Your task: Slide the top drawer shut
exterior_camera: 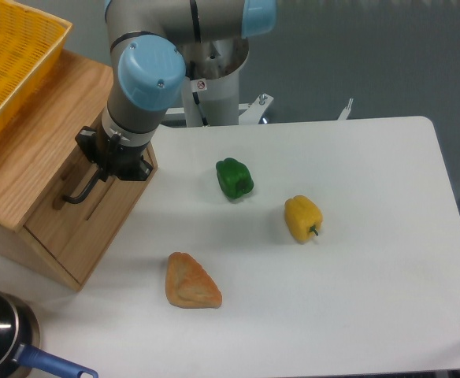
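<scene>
Robot lab, UR5e arm, white table, toy food

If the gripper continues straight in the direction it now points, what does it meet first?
Most likely the top drawer: the gripper points into its wooden front at the black bar handle. Whether it already touches is unclear, as the wrist hides the fingertips.

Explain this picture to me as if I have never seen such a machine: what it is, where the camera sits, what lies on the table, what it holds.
This is one view, from a fixed camera looking down at a white table. The grey arm with blue caps is a robot arm; its black gripper is at the black bar handle of the top drawer in a wooden cabinet. Whether the fingers clasp the handle cannot be told. The drawer looks pushed in, flush with the front. On the table lie a green bell pepper, a yellow bell pepper and a piece of bread. A yellow basket sits on the cabinet; a dark pot stands at the lower left.
</scene>
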`<act>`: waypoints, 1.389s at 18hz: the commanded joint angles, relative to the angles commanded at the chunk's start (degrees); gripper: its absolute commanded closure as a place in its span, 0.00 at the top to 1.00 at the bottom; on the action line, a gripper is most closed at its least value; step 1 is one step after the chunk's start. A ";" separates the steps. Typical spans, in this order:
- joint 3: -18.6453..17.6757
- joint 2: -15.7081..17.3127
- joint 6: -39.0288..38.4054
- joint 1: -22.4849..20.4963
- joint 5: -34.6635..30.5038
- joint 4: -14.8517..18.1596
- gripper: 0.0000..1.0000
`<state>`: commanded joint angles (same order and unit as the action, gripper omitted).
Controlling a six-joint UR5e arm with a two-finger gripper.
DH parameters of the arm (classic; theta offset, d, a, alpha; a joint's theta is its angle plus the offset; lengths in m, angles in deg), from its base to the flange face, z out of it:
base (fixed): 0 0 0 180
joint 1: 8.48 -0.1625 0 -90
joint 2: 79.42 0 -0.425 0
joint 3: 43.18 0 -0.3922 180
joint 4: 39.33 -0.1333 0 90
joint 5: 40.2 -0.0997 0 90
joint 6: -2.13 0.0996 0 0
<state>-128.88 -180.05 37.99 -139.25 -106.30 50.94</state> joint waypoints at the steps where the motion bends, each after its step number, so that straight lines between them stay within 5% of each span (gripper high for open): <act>1: 0.09 -0.09 0.09 -1.23 0.00 -0.18 0.29; 4: 0.44 -0.53 1.14 -4.48 -0.70 -1.31 0.51; 7: 0.62 -0.70 3.69 -7.91 -2.98 -2.55 1.00; 13: 0.36 -0.62 5.53 -13.27 -17.28 -10.97 1.00; 17: -0.26 -1.31 15.70 -16.70 -28.36 -11.78 1.00; 22: 1.14 -5.26 20.20 -25.13 -29.09 -15.55 1.00; 25: 2.29 -6.85 30.12 -29.53 -27.69 -15.73 1.00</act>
<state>-126.59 -186.90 68.10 -168.78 -133.99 35.20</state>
